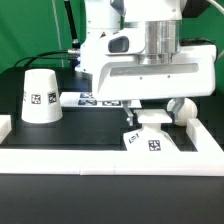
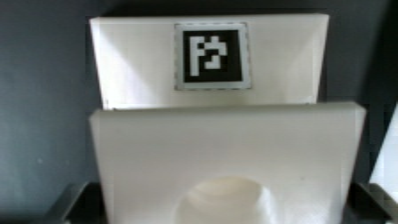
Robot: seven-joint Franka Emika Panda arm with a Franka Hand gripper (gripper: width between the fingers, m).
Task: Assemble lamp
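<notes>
The squat white lamp base (image 1: 150, 138) lies on the black table near the front, its tags facing up. My gripper (image 1: 150, 118) stands straight down over it. In the wrist view the base (image 2: 214, 130) fills the picture, with one tag at the far end and its round socket (image 2: 231, 200) between my fingers. The dark fingertips (image 2: 68, 205) press against both sides of the base, so my gripper (image 2: 222, 208) is shut on it. The tapered shade (image 1: 40, 95) stands at the exterior view's left. The round bulb (image 1: 181, 108) lies just right of my gripper, partly hidden.
The marker board (image 1: 95, 99) lies flat behind the base, between the shade and the arm. A white raised border (image 1: 100, 155) runs along the table's front and continues up the exterior view's right side, close to the bulb.
</notes>
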